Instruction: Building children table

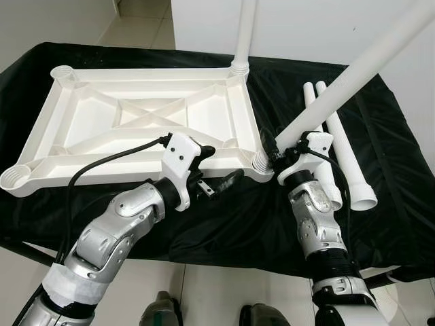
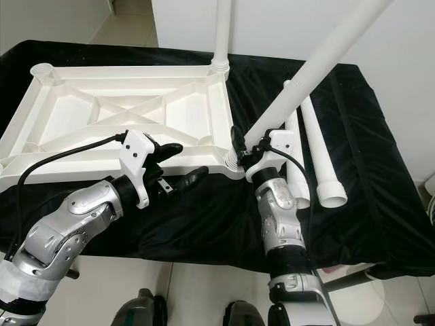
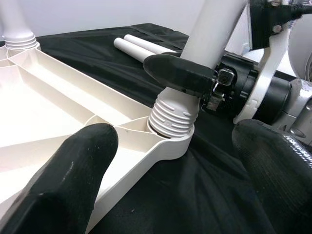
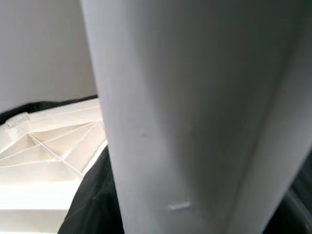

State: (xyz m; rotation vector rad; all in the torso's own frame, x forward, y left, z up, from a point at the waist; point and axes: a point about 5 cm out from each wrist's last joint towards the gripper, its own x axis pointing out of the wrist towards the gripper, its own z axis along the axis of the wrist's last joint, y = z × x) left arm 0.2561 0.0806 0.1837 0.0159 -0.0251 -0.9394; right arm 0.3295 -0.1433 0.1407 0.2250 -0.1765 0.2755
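A white plastic tabletop (image 1: pixel 136 72) lies upside down on the black cloth. One white leg (image 1: pixel 245 34) stands upright in its far right corner socket. My right gripper (image 1: pixel 281 153) is shut on a second leg (image 1: pixel 353 78), which leans to the right. That leg's ribbed end (image 3: pixel 170 119) sits in the near right corner socket (image 1: pixel 261 164). My left gripper (image 1: pixel 219 167) is open just in front of the tabletop's near edge, left of that socket, holding nothing. The right wrist view has the held leg (image 4: pixel 195 112) up close.
Two loose white legs (image 1: pixel 348 157) lie side by side on the black-covered table (image 1: pixel 224 227) at the right. Empty sockets sit at the far left corner (image 1: pixel 62 71) and near left corner (image 1: pixel 13 178). The table's front edge is close to my body; a white wall stands behind.
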